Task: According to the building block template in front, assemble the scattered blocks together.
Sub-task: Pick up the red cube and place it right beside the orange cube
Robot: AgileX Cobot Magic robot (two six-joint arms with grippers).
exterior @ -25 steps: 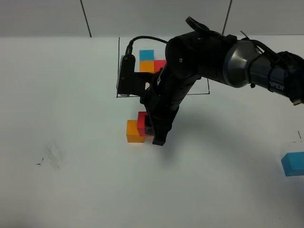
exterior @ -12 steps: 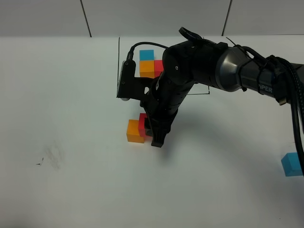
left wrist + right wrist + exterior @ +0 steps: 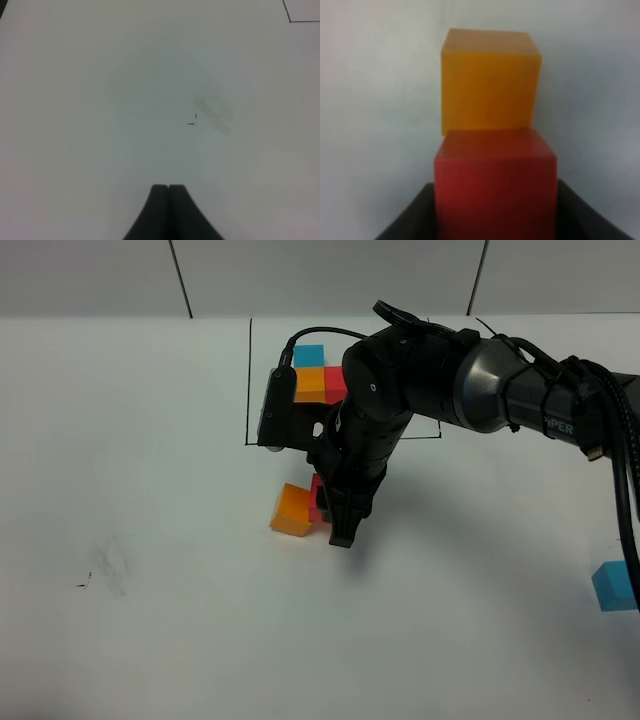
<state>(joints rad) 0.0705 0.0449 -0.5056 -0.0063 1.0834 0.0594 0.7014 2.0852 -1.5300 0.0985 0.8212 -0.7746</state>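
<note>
- Right hand (image 3: 332, 518) reaches across the middle of the tabletop (image 3: 150, 640) and is clamped on the red cube (image 3: 318, 502). In the right wrist view, a dark finger (image 3: 412, 217) sits against each side of it.
- Can't tell whether the red cube rests on the tabletop or is slightly off it.
- Orange cube (image 3: 293, 510) is flush against the red cube's far face as the right wrist camera sees it. In the high view it's on the red cube's left, turned askew to the outline's edges.
- Sky-blue cube (image 3: 615, 587) sits alone at the far right edge of the high view, well apart from the other two and from both hands.
- Template (image 3: 320, 375) is at the back of the tabletop, inside the thin black outline (image 3: 248, 380): sky-blue at the rear, orange in front of it, red to the orange's right. The right arm covers part of the frame.
- Red/orange pair lies just in front of the outline's near edge, outside it.
- Left hand (image 3: 169, 189): fingertips pressed together, holding nothing. It's over bare tabletop near a faint grey smudge (image 3: 216, 110), and it doesn't show in the high view.
</note>
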